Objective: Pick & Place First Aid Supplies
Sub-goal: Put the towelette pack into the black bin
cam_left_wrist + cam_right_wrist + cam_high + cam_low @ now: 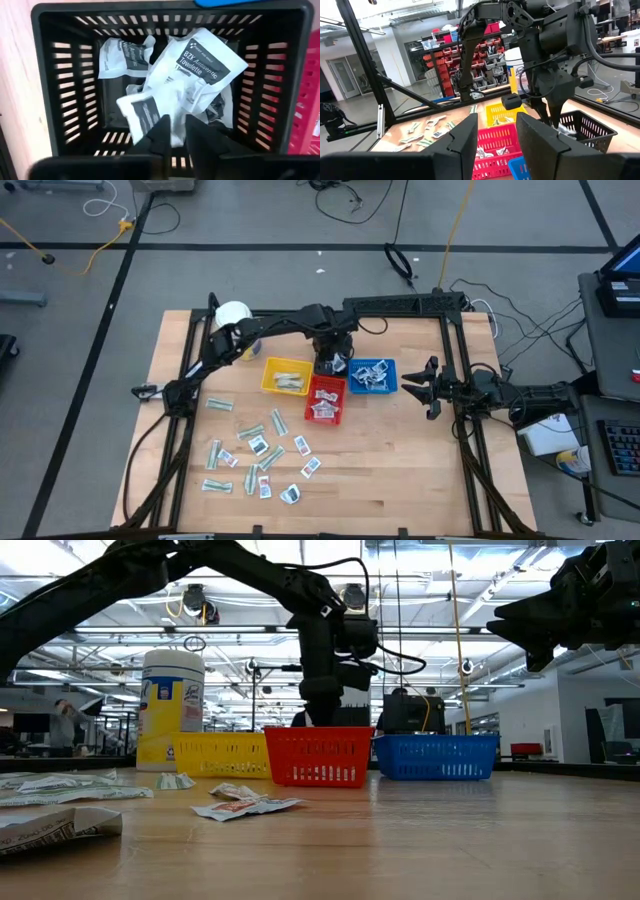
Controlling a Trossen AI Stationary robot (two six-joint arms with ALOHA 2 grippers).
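Loose packets: scattered over bench's front-left part, nearest the low camera; white squares, pale green-grey wrappers, slips with red marks.
Left gripper: over black tray, back-centre of bench; fingers slightly apart, white packet right at tips, cannot tell if pinched or loose.
Black tray contents: several white towelette packets with dark print, piled.
Yellow tray: left of red tray, holds wrappers.
Blue tray: right of black tray, holds packets.
Right gripper: raised off bench near right edge, fingers spread, nothing between them.
White jar: back-left, beside yellow tray.
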